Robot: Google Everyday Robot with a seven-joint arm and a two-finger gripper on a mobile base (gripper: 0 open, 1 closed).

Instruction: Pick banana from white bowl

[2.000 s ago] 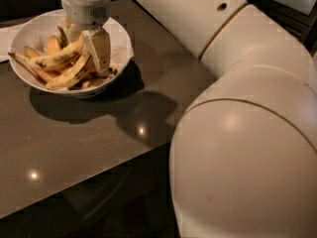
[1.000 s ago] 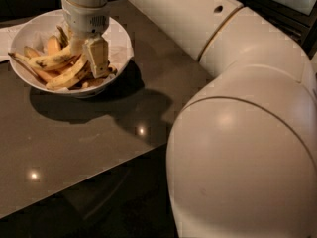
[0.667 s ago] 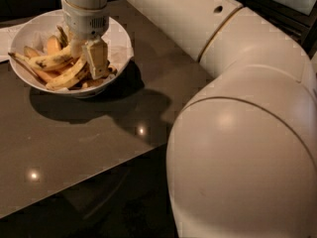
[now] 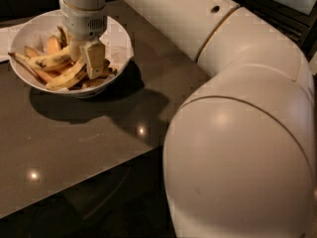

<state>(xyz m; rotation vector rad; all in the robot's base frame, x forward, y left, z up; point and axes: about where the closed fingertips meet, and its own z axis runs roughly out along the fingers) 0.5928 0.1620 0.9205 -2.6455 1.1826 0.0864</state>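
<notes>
**Gripper down among the fruit in the bowl**

At the far left of the dark table (image 4: 74,148) stands the white bowl (image 4: 19,72), wide and round. Its crinkled paper lining (image 4: 117,37) shows on the right inner wall. The bowl is heaped with bananas. The banana (image 4: 51,60), long and gently curved, lies across the middle of the pile. Its darker end points left toward the rim and its yellow end reaches right, up against the gripper. Just nearer lies another long yellow banana (image 4: 64,78), also running toward the gripper. Shorter orange pieces (image 4: 52,44) sit at the far side of the heap, and darker bits lie at the near right.

The gripper (image 4: 85,58) hangs straight down inside the bowl, right of centre, its tips sunk among the right ends of the two long bananas. The jaws are partly open.

From the gripper's ribbed wrist (image 4: 83,21) the white arm (image 4: 237,133) runs right and near, swelling into a large rounded joint that fills the right half of the view. The bowl's shadow falls on the table to the near right, and two small light spots glint on the surface.
</notes>
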